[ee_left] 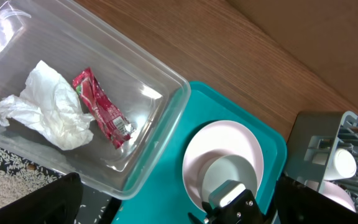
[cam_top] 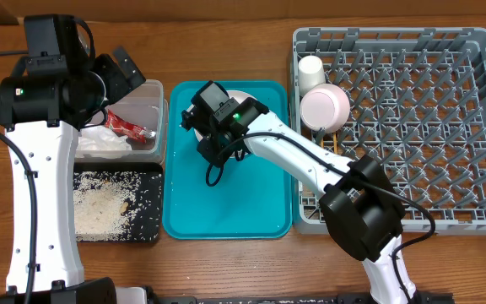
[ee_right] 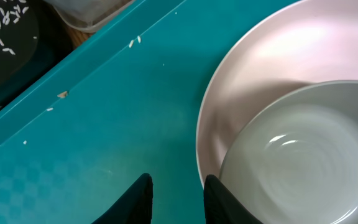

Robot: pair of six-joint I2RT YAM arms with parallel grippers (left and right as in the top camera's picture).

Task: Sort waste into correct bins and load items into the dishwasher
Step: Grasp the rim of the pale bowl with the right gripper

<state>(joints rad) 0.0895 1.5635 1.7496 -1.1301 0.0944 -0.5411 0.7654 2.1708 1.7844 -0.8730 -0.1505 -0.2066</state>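
Rice (cam_top: 99, 207) first: it's piled in the black tray (cam_top: 159, 203), at the near edge of the desk (cam_top: 226, 42), left side. Just beside that you have the teal tray (cam_top: 226, 211) (a few stray grains on it in the right wrist view).

Behind the black tray is the clear tub (ee_left: 166, 112), holding the white napkin (ee_left: 55, 109) and the red wrapper (ee_left: 101, 109), the two touching. Your left end effector (ee_left: 179, 186) hangs above the tub, fingers spread wide, nothing between them.

Your right end effector (ee_right: 178, 199) is low over the teal tray at the edge of the plate (ee_left: 225, 137). Its fingers are a little apart with no grip on anything. One finger is right at the rim; can't tell if it touches.

The plate lies at the far end of the teal tray, with the grey-green bowl (ee_right: 303, 162) upright on it.

The dish rack (cam_top: 395, 35) is on the right, close against the teal tray. Its far left corner holds the white cup (cam_top: 311, 72), and the pink bowl (cam_top: 325, 105) is just in front of it. Can't tell which way the bowl faces.
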